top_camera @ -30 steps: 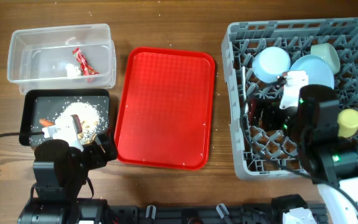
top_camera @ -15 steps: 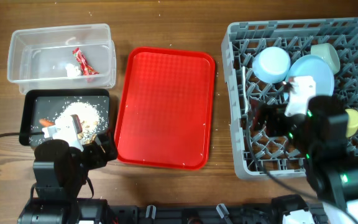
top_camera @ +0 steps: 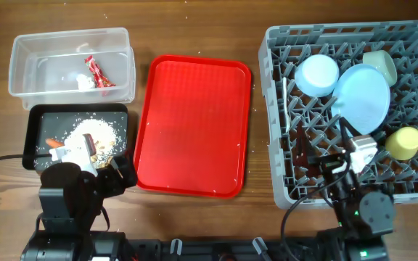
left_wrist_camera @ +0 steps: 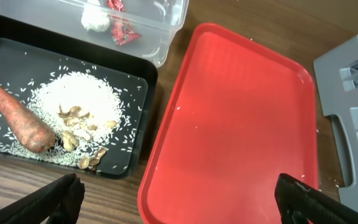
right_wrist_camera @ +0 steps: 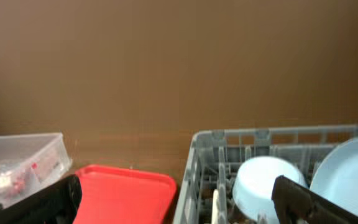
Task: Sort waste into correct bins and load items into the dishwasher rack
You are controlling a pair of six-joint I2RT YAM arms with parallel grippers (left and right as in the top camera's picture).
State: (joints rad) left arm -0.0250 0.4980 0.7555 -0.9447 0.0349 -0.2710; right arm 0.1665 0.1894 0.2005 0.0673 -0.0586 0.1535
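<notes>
Wooden table (top_camera: 194,29): right claw (right_wrist_camera: 179,202) released, empty, above dishwasher rack (top_camera: 278,109); left claw (left_wrist_camera: 179,196) released.

Tub (top_camera: 49,69) behind scrap tray (top_camera: 38,125) — serving tray (top_camera: 193,123) left of rack (top_camera: 274,116)

the flat red tray (top_camera: 193,123) lies bare between the black tray (top_camera: 31,141) and the rack (top_camera: 278,145), leaving an open lane above it. inside the rack, plate (top_camera: 361,98), bowl (top_camera: 316,75) and cup (top_camera: 403,143) crowd the back middle; upright pegs fill the rest.
</notes>
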